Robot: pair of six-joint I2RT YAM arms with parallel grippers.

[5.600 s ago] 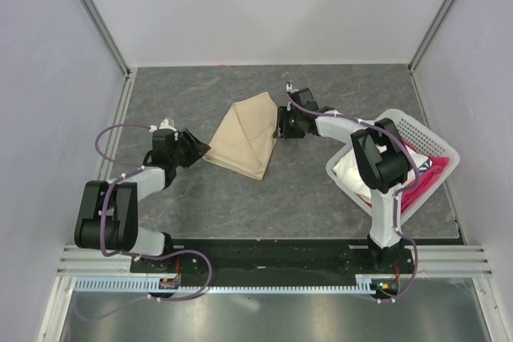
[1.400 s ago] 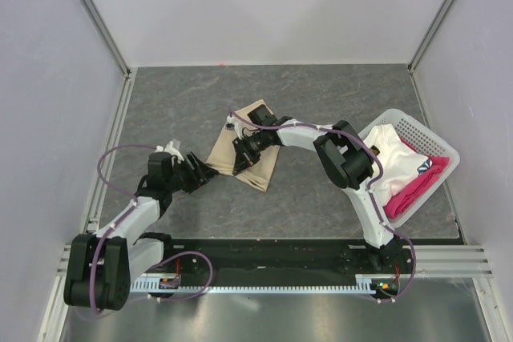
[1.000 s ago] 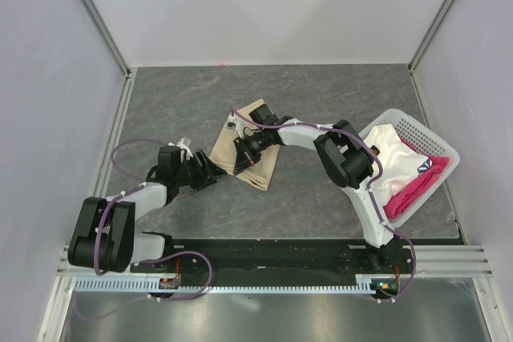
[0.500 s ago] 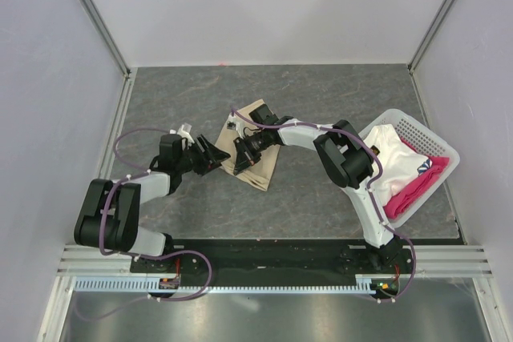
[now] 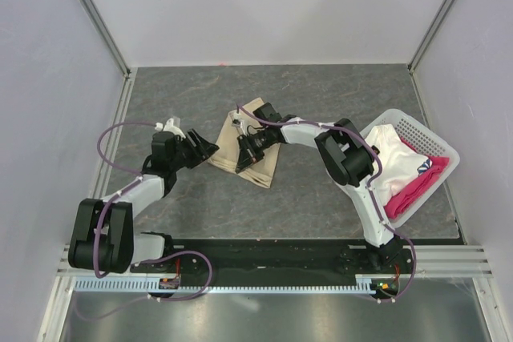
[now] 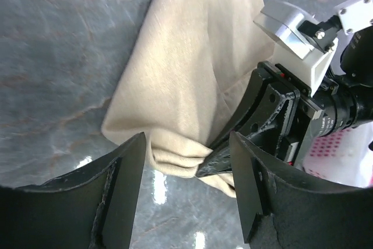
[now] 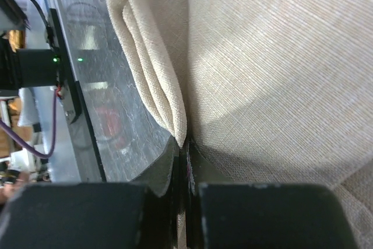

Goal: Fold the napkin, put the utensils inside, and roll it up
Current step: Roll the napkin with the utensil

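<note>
A beige napkin (image 5: 258, 135) lies folded in several layers near the middle of a grey table (image 5: 321, 190). The right gripper (image 5: 244, 152) reaches in from the right and is clenched tight on a folded edge of the napkin near its lower left corner; the right wrist view shows the cloth layers bunched at its closed fingertips (image 7: 182, 157). The left gripper (image 5: 210, 150) sits just beside that same corner with its jaws spread apart, grasping nothing. On the far right, a white basket (image 5: 417, 130) holds a white cloth (image 5: 385, 150) and a pink cloth (image 5: 413, 190).
</note>
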